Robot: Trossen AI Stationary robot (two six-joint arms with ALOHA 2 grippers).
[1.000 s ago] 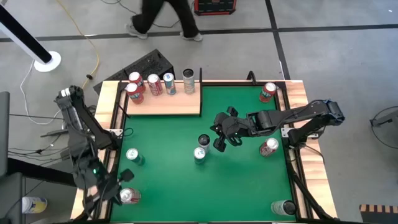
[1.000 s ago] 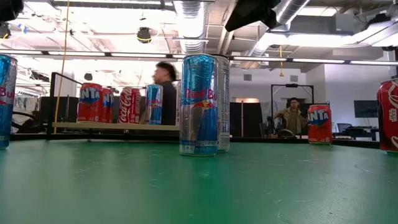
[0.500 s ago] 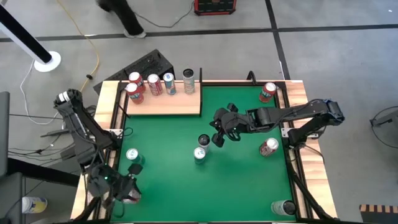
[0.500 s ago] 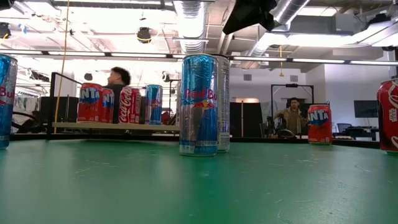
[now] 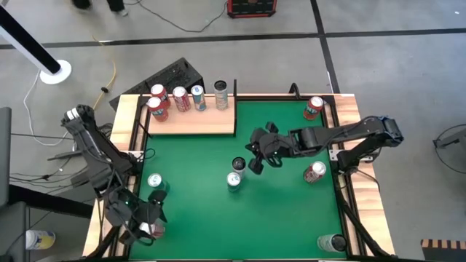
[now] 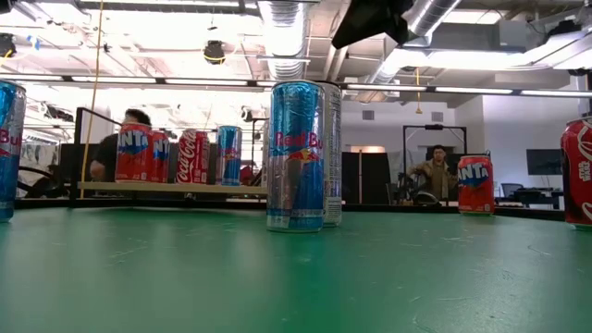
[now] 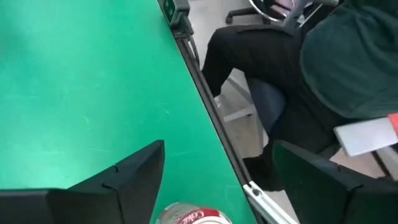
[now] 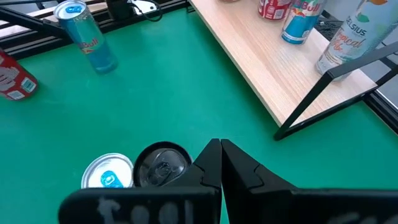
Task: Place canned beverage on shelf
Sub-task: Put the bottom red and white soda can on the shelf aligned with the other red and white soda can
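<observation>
pale-wood shelf (image 5: 191, 121): back-left, five cans aboard. left gripper (image 5: 148, 224): fingers spread astride red can (image 7: 193, 214) at front-left corner, nothing gripped. right gripper (image 5: 255, 161): pinched shut, empty, mid-table. risk: off-centre closing topples the can.

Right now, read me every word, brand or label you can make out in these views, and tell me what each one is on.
"Red Bull", partly cut off, on the tall blue-and-silver can mid-table.
"Coca-Cola" on the red can on the shelf.
"NTA", a cut-off word, on the orange-and-blue can far right.
"CELSIUS" on the pale can on the shelf.
"STAR WARS" on the red can.
Can tops seen from overhead: unreadable.
</observation>
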